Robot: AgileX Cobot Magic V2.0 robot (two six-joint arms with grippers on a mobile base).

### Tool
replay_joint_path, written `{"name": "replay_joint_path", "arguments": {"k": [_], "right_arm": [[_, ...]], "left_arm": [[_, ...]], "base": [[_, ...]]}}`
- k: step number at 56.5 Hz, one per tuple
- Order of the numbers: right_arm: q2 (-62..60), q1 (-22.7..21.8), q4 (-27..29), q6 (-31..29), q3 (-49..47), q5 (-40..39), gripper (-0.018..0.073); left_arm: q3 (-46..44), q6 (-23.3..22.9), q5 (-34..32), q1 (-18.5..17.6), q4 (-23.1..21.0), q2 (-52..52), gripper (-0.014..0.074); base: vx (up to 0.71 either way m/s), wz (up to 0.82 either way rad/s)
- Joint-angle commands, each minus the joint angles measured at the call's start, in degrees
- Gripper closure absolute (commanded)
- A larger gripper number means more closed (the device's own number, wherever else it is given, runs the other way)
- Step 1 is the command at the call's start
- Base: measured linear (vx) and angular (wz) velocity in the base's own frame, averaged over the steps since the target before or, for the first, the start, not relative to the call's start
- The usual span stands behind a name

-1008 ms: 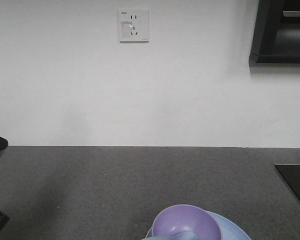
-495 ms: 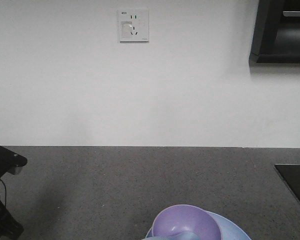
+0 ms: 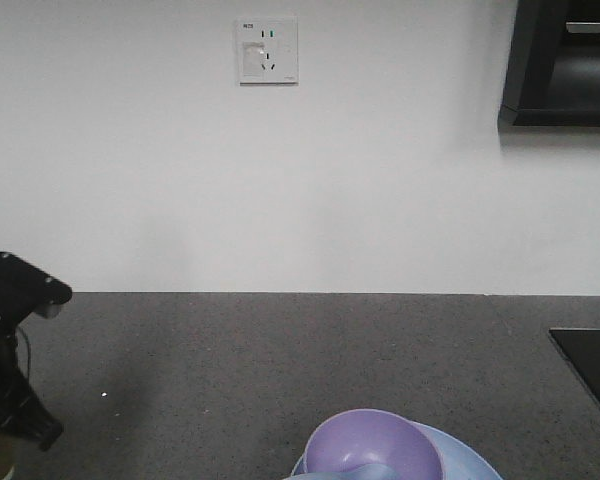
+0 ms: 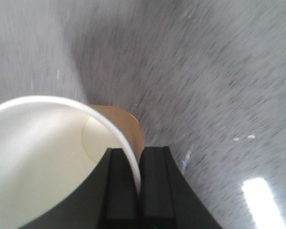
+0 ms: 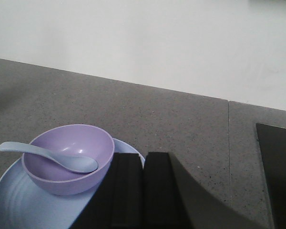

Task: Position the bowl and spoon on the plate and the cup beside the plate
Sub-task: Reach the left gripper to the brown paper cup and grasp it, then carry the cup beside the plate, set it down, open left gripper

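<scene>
Dark grey speckled stone counter (image 3: 280, 370) meeting a plain white wall (image 3: 280, 180) with a white power socket (image 3: 268, 50); a black cabinet (image 3: 565, 65) hangs at upper right and a black panel (image 3: 592, 365) lies flush in the counter at right. Smooth lilac plastic bowl (image 5: 69, 157) stands on the shallow, round light blue plate (image 5: 19, 202); the pale blue spoon (image 5: 50, 156) rests with its scoop inside the bowl and its handle over the rim. Left gripper (image 4: 136, 183) is clamped on the white rim of the brown paper cup (image 4: 47, 162), one finger inside the cream interior, one outside. Right gripper (image 5: 143, 191) is held well above the counter, fingers pressed together, holding nothing
</scene>
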Motion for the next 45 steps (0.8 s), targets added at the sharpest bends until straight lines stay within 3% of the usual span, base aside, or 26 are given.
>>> {"name": "replay_joint_path", "arguments": {"k": [1,15,32,45], "right_arm": [[0.85,-0.16,-0.23,-0.36,-1.55,-4.52,0.0568],[0.85,-0.16,-0.23,-0.36,-1.55,-4.33,0.0568],[0.85,-0.16,-0.34,-0.36,-1.55,-3.32,0.0568],[0.85,-0.16,-1.97,-0.36,-1.55,-1.26,0.0568]], "left_arm": [[-5.10,0.59,-2.01,-3.43,-0.36,-1.75,0.0599],[-12.24,6.13,-3.13,-12.69,-8.12,1.38,0.0599],[-17.21,6.13,-4.21,-20.98,-8.59,8.60,0.0596],[-18.75,6.27,-4.07,-24.33,-9.12,12.35,0.0596]], "base": [[0.00,0.00],[0.00,0.00],[0.00,0.00],[0.00,0.00]]}}
